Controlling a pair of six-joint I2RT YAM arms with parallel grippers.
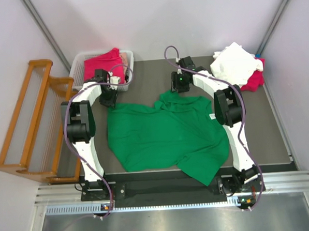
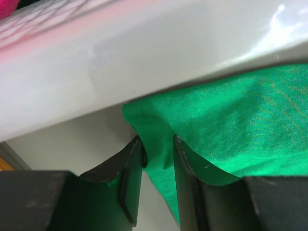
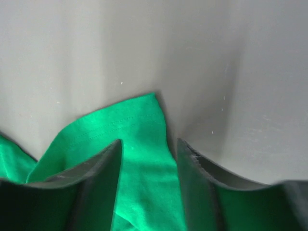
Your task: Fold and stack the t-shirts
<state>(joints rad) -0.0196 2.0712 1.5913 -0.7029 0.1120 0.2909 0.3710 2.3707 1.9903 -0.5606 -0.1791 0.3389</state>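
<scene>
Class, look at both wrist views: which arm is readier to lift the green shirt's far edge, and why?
Right. The left gripper is still open around a corner of the green shirt beside the basket; the right gripper is already closing on the cloth between its jaws.

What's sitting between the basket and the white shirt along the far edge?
Top view: mostly bare dark tabletop between the basket and the white shirt; only the right arm and its cable cross that stretch.
</scene>
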